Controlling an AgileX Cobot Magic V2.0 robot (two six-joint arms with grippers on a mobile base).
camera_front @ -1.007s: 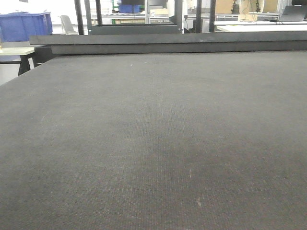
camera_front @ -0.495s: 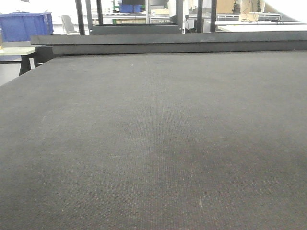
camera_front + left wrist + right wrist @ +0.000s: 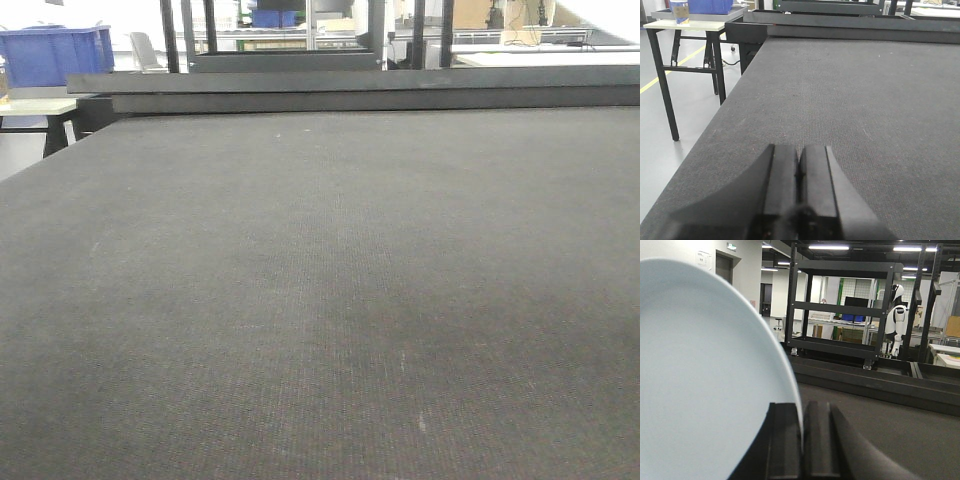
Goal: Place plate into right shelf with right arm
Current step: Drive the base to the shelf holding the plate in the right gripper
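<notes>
White plate [image 3: 705, 380] stands on edge above grey table [image 3: 900, 440]. Rim pinched tight in right gripper [image 3: 802, 415] so it cannot slip. Flat face turned sideways, edge pointing up and ahead, maybe to slide in thin side first. Black shelf rack in sight beyond the table. Left gripper [image 3: 799, 162] low over table, fingers pressed together, holding nothing.

The worktop [image 3: 320, 300] is covered with a dark grey woven cloth, matt and finely rough. The plate [image 3: 705, 380] looks smooth with a soft sheen, like glazed ceramic. The left pincer [image 3: 799, 155] and the right pincer [image 3: 803, 412] are of black matt material, apparently plastic, and the blue bin [image 3: 55, 55] looks like smooth plastic.
</notes>
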